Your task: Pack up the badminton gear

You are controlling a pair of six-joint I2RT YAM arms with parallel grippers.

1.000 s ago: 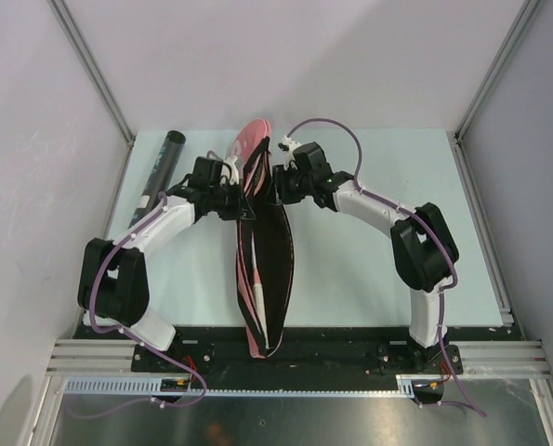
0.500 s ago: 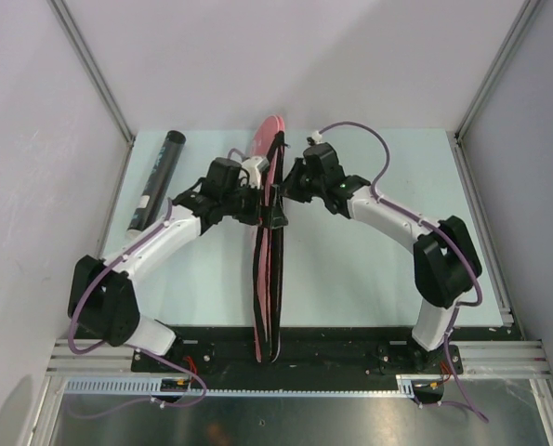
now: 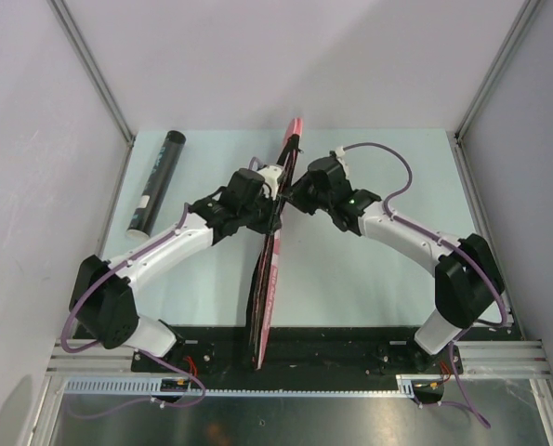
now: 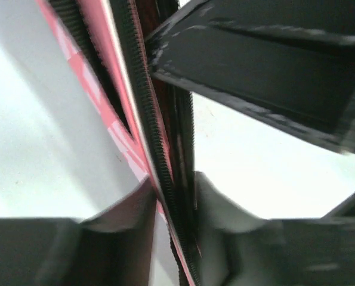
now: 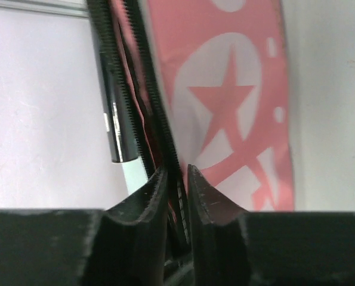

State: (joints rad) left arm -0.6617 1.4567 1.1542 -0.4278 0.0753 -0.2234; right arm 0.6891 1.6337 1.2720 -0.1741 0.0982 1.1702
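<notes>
A long pink bag (image 3: 269,269) stands on its thin edge down the middle of a pale worktop (image 3: 378,279), running from the near edge to the far edge. Both arms reach in from either side and meet about a third of the way from the bag's far end.

The left gripper (image 3: 274,198) is against the bag's left side. Up close, its fingers (image 4: 120,217) sit either side of the black zip edge, touching it. Whether they squeeze it cannot be told.

The right gripper (image 3: 293,193) is against the bag's right side, its fingers (image 5: 210,202) nearly together, pinching the zip edge.

A black tube (image 3: 155,181) lies well left of the bag.
</notes>
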